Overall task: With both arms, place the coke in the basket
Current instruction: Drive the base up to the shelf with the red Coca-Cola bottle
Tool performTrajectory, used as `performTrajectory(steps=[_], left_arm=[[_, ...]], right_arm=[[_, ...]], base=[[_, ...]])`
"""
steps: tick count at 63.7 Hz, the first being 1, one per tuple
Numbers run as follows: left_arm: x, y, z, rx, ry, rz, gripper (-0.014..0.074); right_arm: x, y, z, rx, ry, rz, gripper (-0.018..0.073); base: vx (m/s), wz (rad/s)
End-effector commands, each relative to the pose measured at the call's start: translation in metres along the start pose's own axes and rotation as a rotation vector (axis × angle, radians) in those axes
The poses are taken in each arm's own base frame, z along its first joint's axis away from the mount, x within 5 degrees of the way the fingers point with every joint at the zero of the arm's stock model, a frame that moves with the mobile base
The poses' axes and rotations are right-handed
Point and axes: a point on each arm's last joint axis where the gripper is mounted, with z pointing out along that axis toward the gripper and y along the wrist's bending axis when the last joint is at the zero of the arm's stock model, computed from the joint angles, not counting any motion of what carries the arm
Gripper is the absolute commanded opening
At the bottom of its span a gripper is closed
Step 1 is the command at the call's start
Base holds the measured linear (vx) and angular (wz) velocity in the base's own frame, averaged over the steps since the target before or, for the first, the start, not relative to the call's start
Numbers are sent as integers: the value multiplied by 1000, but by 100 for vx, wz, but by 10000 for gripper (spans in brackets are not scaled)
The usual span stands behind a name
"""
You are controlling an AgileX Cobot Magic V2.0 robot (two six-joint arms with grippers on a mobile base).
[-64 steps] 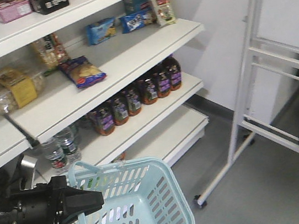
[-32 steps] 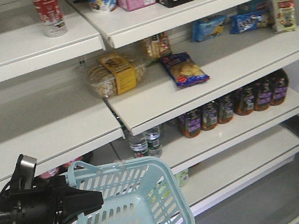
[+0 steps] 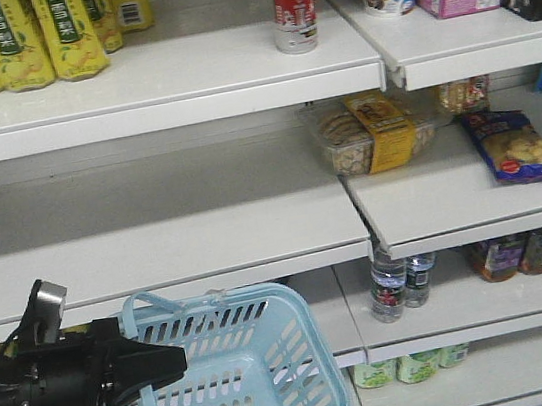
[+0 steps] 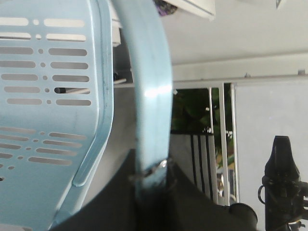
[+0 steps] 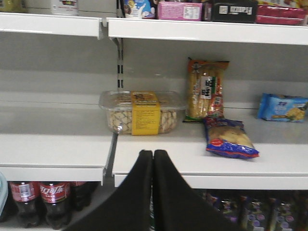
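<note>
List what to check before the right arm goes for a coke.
1. Left claw gripping the basket handle: ok.
2. Basket mouth facing up: ok.
3. Coke in the right wrist view: ok, bottom left.
4. Right claw open: not ok, shut.
5. Right claw aimed at coke: not ok, coke sits low and left of it.
6. Room above coke caps: cannot tell, the shelf hides them.

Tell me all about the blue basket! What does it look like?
The basket is light blue plastic, rectangular, with slotted walls and thin loop handles. It is upright, low before the shelves, and nothing shows inside. The left gripper is shut on one handle; nothing else visibly touches it.
</note>
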Motion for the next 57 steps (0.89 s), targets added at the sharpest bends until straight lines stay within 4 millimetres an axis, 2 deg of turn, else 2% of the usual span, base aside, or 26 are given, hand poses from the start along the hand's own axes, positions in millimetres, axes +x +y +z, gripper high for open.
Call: performTrajectory(steps=[1,23,57], left_arm=[[-3,-20,-4,115,-22,29,-6],[-3,-20,-4,115,-22,29,-6],[-3,-20,-4,115,-22,29,-6]], right_arm=[[-4,-1,-1,10,-83,-11,-10],[-4,-1,-1,10,-83,-11,-10],[-4,-1,-1,10,-84,-11,-10]], base=[[9,42],[7,30],[5,3]])
